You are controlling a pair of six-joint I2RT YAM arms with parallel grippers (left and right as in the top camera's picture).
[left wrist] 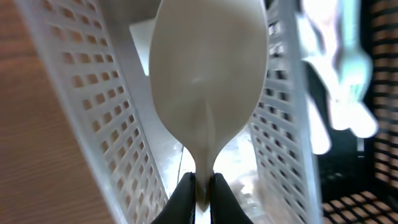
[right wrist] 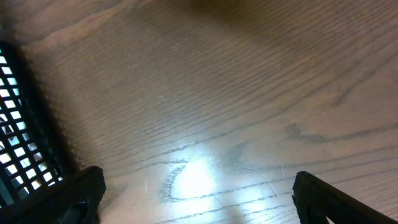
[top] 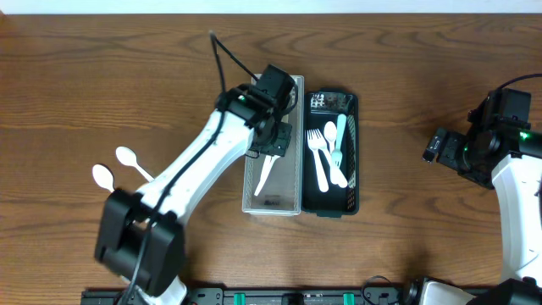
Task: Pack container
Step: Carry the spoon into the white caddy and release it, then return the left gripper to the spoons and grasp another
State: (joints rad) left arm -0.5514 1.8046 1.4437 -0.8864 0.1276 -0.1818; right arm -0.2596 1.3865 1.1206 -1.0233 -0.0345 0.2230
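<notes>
My left gripper [top: 273, 152] is shut on the handle of a white plastic spoon [left wrist: 208, 81] and holds it above the white perforated basket [top: 295, 169]; the spoon [top: 265, 176] is roughly level over the basket. The fingertips [left wrist: 200, 186] pinch the spoon's neck. A black perforated basket [top: 355, 152] beside the white one holds white forks and spoons [top: 326, 157] and a pale green utensil [top: 340, 135]. Two more white spoons [top: 114, 168] lie on the table at the left. My right gripper [right wrist: 196, 193] is open and empty over bare wood at the right.
The wooden table [top: 423, 246] spreads all round. The black basket's corner [right wrist: 18, 143] shows at the left edge of the right wrist view. A black cable [top: 227, 55] runs along the left arm.
</notes>
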